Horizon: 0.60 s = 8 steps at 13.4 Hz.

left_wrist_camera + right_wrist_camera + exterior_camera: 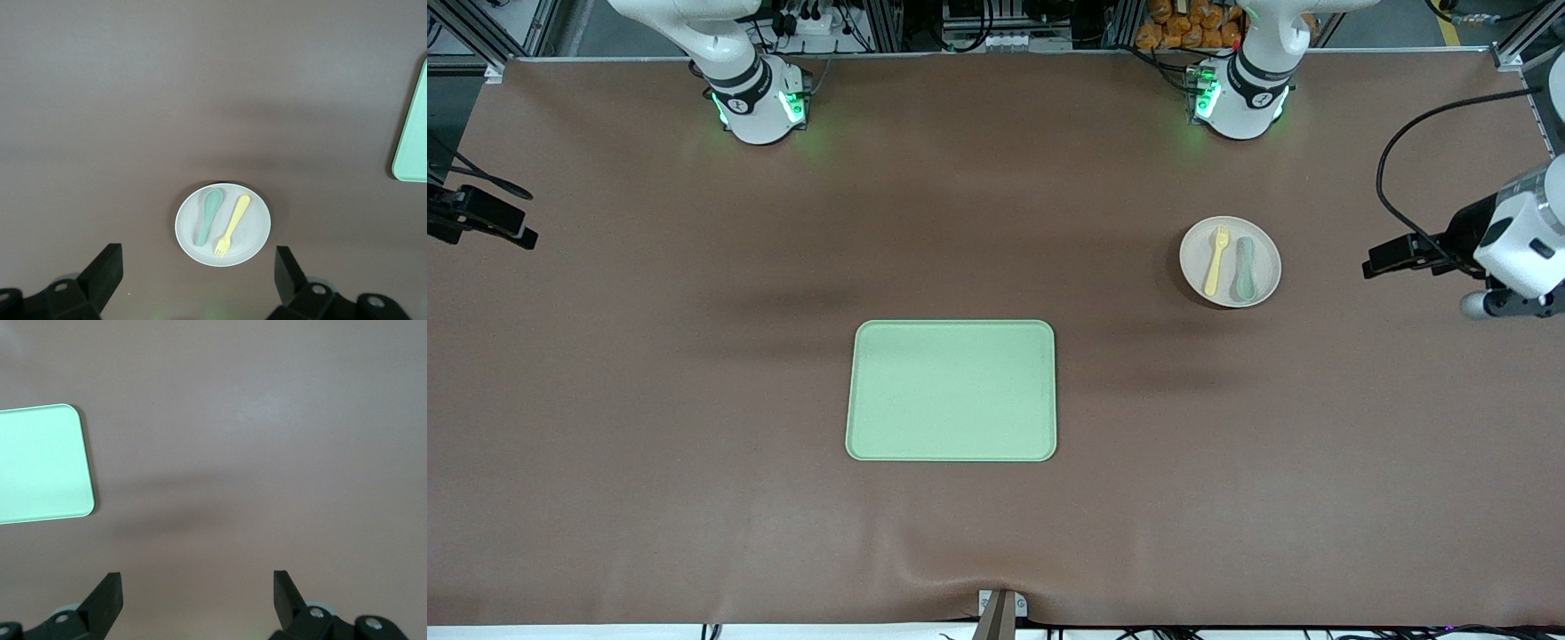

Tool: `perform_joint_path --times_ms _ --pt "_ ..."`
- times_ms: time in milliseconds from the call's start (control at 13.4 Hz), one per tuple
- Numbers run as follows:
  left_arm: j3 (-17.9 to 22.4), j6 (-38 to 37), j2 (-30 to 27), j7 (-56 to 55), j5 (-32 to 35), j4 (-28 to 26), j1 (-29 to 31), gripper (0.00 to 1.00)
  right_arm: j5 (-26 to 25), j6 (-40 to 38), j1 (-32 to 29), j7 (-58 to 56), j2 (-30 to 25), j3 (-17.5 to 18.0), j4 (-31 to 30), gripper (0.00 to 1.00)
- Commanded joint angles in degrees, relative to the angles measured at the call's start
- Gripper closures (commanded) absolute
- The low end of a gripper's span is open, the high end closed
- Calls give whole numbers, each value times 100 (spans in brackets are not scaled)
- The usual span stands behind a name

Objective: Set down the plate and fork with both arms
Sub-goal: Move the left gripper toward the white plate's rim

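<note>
Waiting high with jaws wide, left gripper (193, 280) hangs over the plate (1230, 261), fork (1216, 260) on it beside a spoon (1244, 268); right gripper (197, 600) hangs wide, away from the tray (951, 391).

High front camera facing the bases; both downward wrist cameras sharing the tray (951, 391).

Table: my work surface (649, 400) is plain brown, smooth and flat.
Frame: my rig's aluminium rails (480, 36) stand along the table's edge by the bases.
Cables: black ones (818, 22) hang among the rails.
Light: even, with soft shadows.
</note>
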Motion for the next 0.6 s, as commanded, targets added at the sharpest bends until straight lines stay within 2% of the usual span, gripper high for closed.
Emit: perform_joint_path --times_ms 0,524 --pt "-24 334 -5 168 -352 -443 158 0 86 10 -28 99 -8 9 30 0" --pt "-32 1310 -40 1266 -634 -1744 483 0 86 18 16 107 53 18 30 0"
